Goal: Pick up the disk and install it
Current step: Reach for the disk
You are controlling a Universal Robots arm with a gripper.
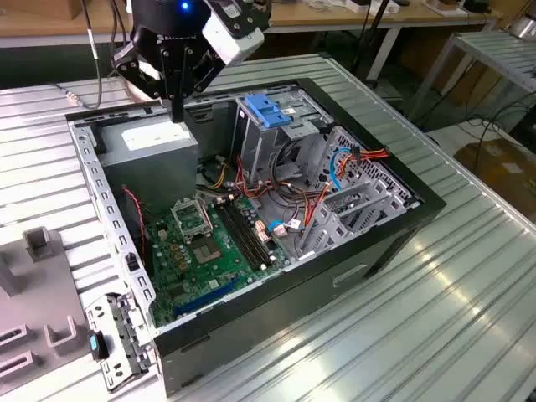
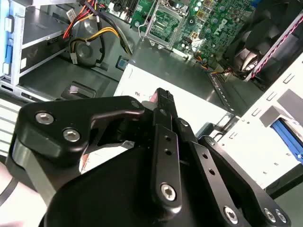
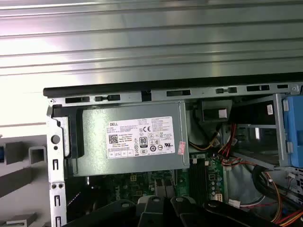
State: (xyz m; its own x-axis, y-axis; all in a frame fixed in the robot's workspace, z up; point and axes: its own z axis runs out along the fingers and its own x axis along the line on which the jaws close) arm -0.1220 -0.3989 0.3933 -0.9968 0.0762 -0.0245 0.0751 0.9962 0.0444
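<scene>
**Over the power supply (image 1: 151,144), my claw (image 1: 177,110) is pressed together**

Above the open computer case (image 1: 368,243) on the ribbed metal bench (image 1: 452,318), I hang with my claw pointing down at the grey power supply. In the exterior view the claw's tip sits just over the box's white sticker (image 3: 142,140). In the second wrist view my two fingers (image 2: 163,109) meet flat against each other and pinch nothing.

Beside the power supply, toward the exterior view's right, stands the metal drive cage (image 1: 280,146) with a blue plastic bracket (image 1: 266,109) on top. The green motherboard (image 1: 197,251) lies on the case floor. Red, yellow and orange wires (image 1: 293,201) run between the board and the cage. A grey fixture (image 1: 33,276) sits on the bench outside the case, at the exterior view's left.

Where the disk lies I cannot tell.
</scene>
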